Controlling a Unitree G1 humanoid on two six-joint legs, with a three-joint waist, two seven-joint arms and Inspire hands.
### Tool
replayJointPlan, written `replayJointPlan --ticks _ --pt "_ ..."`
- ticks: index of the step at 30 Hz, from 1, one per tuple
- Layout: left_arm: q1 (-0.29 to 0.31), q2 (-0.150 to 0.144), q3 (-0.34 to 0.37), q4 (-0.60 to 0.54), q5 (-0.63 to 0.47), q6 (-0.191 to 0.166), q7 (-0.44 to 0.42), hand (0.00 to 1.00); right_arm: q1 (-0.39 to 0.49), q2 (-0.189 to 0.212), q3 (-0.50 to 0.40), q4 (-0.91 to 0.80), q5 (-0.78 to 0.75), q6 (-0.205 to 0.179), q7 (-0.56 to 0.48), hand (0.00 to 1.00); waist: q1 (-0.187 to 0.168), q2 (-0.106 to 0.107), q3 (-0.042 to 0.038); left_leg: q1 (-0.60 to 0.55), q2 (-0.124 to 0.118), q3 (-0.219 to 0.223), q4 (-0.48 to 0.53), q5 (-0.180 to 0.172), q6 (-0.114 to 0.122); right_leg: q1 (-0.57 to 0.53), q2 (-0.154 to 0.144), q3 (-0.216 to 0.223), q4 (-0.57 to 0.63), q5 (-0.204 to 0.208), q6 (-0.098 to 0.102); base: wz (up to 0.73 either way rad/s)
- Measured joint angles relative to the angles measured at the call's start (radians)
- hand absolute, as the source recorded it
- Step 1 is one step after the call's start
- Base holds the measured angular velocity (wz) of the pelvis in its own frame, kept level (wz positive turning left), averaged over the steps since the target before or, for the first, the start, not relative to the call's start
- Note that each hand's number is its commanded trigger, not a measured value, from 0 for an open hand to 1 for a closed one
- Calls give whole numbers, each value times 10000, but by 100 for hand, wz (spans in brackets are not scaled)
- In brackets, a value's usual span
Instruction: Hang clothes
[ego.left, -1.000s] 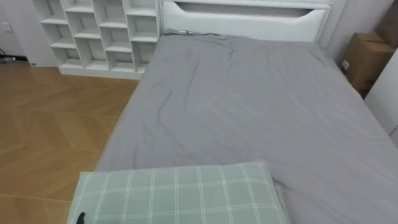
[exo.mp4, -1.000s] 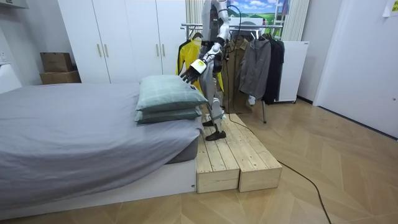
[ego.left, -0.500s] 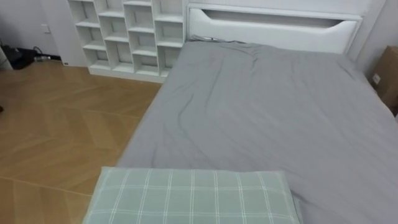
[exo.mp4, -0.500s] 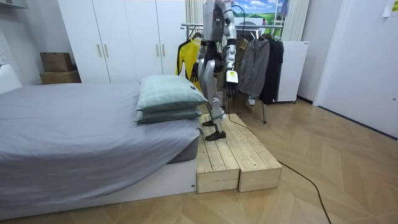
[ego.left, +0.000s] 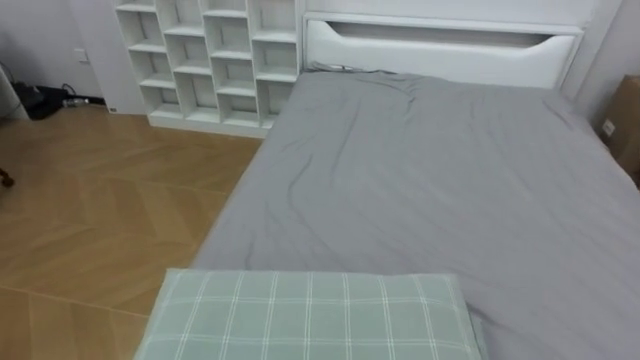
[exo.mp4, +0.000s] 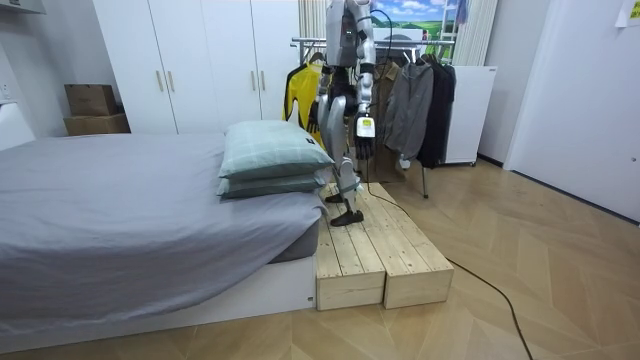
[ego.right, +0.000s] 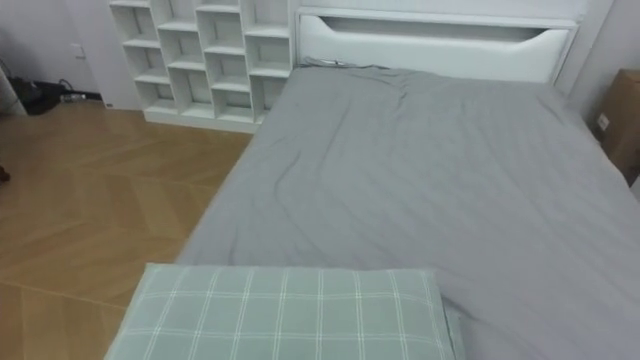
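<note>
Head cameras look along the grey-sheeted bed (ego.left: 420, 190), with a green checked pillow (ego.left: 310, 318) nearest. Room view: the robot stands on a pale wooden platform (exo.mp4: 375, 250), and behind its back the hanging clothes (exo.mp4: 410, 105) drop straight down. Left hand (exo.mp4: 363, 128) dangles by its hip, fingers too small to judge.

In the room view the robot stands upright at the upper middle of the frame, with its head cut off by the top edge and its torso turned toward the frame's left. Its left arm, the one nearer the camera, hangs almost straight down along its side, elbow barely bent. The left robot hand (exo.mp4: 362, 140) hangs just right of the thigh, pointing downward, holding nothing that can be made out.
</note>
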Motion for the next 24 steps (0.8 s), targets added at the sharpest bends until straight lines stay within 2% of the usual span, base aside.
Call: replayJointPlan --ticks 6,7,9,14,18,24 --pt "-484 -4 -200 -36 152 -24 -308 0 68 40 -13 2 -855 96 -95 0 -241 -25 38 53 20 -12 21 -4 -4 30 -3 0 178 4 -6 1" --pt "-557 -4 -208 -33 152 -26 -394 0 86 85 -13 3 -1090 132 -109 0 -261 -16 93 131 21 2 -2 -10 -11 81 -3 26 175 4 -5 -4" --pt "-650 8 -342 -24 139 -26 -463 0 123 92 -76 0 -1227 286 -134 0 -354 9 132 188 30 1 -60 -70 -27 133 9 58 157 0 1 -2" --pt "-717 13 -438 -16 144 -23 -554 0 301 181 -74 10 -1469 574 -142 0 -387 52 125 284 31 24 -181 -81 -25 139 21 223 163 0 1 -4" --pt "-717 12 -547 -17 144 -15 -557 0 305 187 -73 10 -1503 882 -131 0 -466 104 97 350 32 22 -228 -81 -26 137 24 234 175 1 0 -1" --pt "-718 7 -584 -11 152 5 -618 0 277 187 -76 -59 -1565 1143 -112 0 -484 106 100 371 40 9 -219 -81 -26 131 28 229 225 2 -2 0"
